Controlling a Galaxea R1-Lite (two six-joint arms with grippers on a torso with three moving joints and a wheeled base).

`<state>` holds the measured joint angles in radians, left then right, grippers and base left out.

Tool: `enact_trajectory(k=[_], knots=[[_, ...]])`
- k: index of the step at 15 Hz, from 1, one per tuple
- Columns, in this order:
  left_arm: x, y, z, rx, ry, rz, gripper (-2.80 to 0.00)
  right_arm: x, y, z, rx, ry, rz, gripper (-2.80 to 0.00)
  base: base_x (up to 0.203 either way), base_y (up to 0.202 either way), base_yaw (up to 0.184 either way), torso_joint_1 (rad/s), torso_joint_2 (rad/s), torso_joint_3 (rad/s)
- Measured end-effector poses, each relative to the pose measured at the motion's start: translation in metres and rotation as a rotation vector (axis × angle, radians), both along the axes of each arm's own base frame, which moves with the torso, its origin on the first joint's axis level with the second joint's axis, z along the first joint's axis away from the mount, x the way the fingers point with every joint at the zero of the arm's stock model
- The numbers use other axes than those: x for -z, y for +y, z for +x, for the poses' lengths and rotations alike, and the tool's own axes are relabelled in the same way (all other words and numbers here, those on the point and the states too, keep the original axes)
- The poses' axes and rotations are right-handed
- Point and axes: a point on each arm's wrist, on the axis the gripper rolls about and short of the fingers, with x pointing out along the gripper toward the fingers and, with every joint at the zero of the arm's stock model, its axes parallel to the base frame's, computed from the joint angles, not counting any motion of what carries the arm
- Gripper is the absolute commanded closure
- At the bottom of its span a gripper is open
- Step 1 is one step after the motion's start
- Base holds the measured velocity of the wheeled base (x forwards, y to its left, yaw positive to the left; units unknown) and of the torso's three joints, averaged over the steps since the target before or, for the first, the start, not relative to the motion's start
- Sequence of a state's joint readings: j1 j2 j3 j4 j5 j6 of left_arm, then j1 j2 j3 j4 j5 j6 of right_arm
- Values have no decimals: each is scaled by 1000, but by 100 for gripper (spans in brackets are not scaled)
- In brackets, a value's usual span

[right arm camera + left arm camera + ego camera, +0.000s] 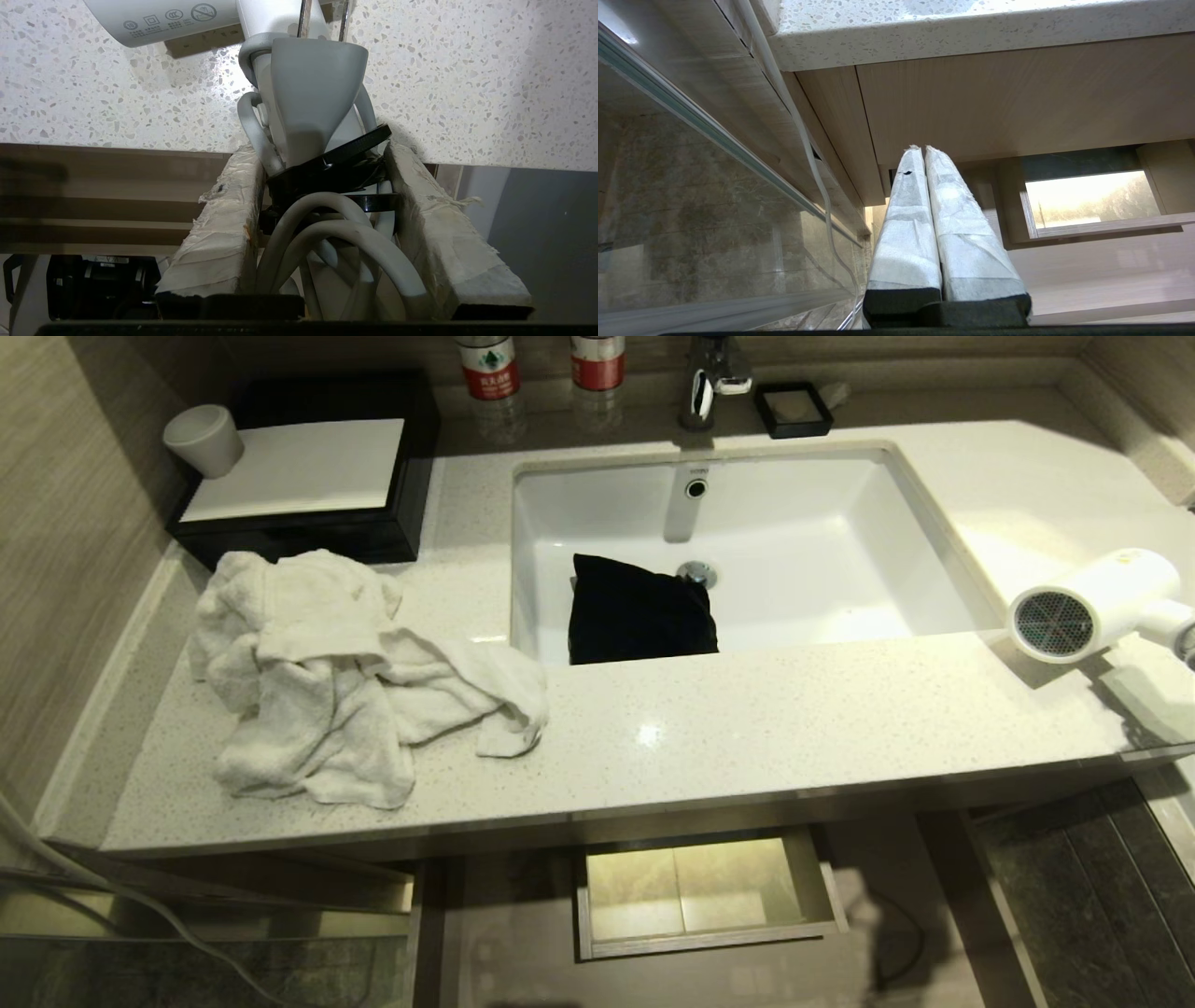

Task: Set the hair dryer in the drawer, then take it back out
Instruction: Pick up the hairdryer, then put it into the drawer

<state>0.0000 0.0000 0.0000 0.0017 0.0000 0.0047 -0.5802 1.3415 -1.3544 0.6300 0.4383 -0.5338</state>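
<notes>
Nearest, under the speckled stone surface (pixel 747 728), one drawer (pixel 709 933) stands pulled out: shallow, beige wood grain, pale inside. The left pincer (pixel 920 150) hangs low beside the cabinet front, its two tape-wrapped fingers pressed together with nothing between them.

On the surface's front left lies one crumpled white terry towel (pixel 336 681), soft and lumpy. At the right edge of the surface is the hair dryer (pixel 1092 607): smooth white plastic, a short fat barrel with a round grey mesh grille facing the sink. The right pincer (pixel 322 196) is clamped on its handle end, where loops of grey cord (pixel 327 233) and a black strap bunch between the frayed, taped fingers (pixel 219 233); whether the barrel rests on the stone or is held just above it I cannot tell.

Farther back, one rectangular white basin (pixel 794 523) holds a single black pouch (pixel 639 611). Behind are a black box (pixel 308 476) with a white top, one white cup (pixel 203 439), two red-labelled bottles (pixel 490 373), a chrome tap (pixel 714 378) and a small black dish (pixel 794 409).
</notes>
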Motion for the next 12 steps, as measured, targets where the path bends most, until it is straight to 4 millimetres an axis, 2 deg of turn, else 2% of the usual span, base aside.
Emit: enact_trajectory(k=[5, 12], knots=[[0, 0, 0, 0, 0, 0, 0, -4, 9, -16, 10, -23, -19, 0, 0, 0, 0, 0, 0, 0], [0, 0, 0, 0, 0, 0, 0, 2, 23, -36, 7, -22, -17, 0, 0, 0, 0, 0, 0, 0]])
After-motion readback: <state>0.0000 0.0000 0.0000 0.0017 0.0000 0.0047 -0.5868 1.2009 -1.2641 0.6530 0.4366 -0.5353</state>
